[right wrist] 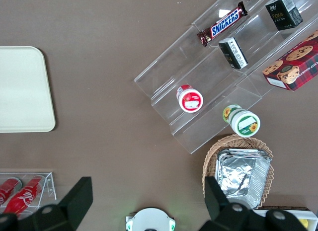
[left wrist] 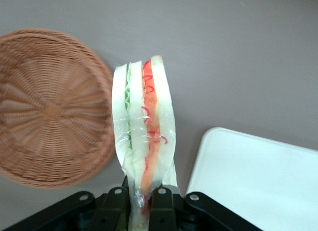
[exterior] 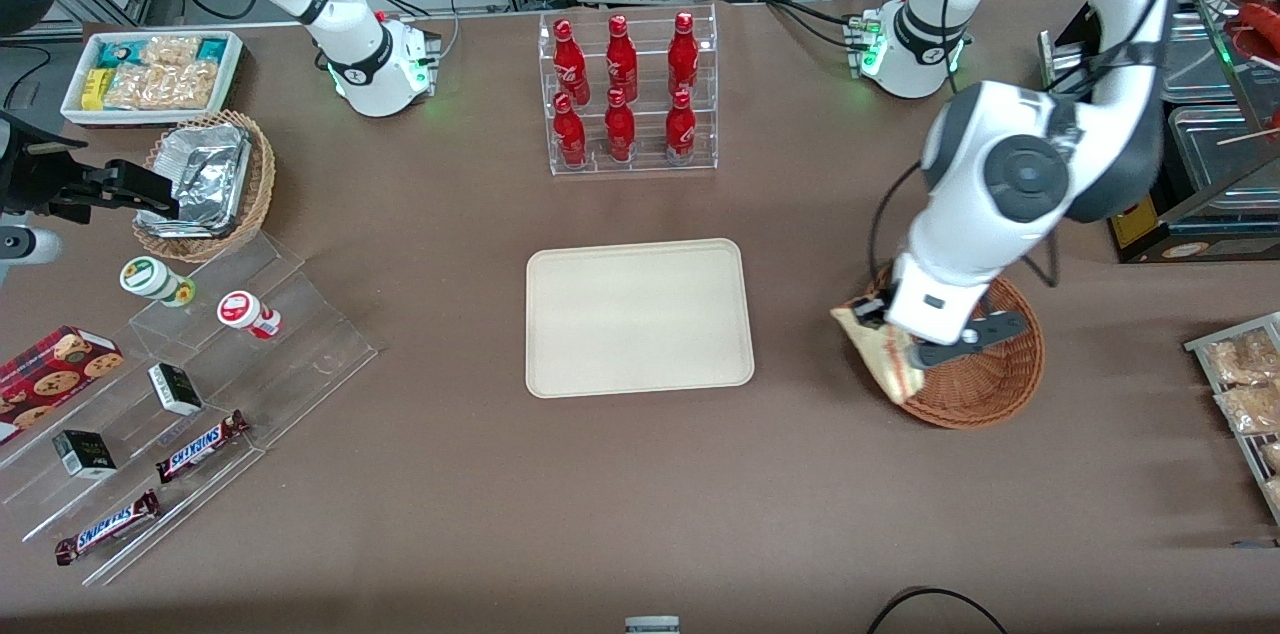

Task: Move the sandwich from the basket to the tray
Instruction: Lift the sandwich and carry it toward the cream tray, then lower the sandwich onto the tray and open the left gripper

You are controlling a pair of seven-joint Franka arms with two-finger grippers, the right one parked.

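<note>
The tray is bare, a cream rectangle with rounded corners and a low rim, lying flat at mid-table. From it, the basket sits at about 3 o'clock, toward the working arm's end of the table; it is round, shallow, reddish-brown wicker.

The sandwich hangs over the basket's 9 o'clock rim, on the tray's side, lifted clear of the wicker. It is a wedge of pale bread in clear wrap; in the wrist view the sandwich shows its cut side: white bread slices, a green layer, then orange and red filling with thin red strands.

The gripper is clamped narrowly on the wedge's lower tip, a black finger pressed to each bread face. From the front the gripper is mostly covered by the arm's white wrist, which also hides part of the basket and the sandwich's upper edge. In the wrist view the basket and tray are both cut off at the frame edge.
</note>
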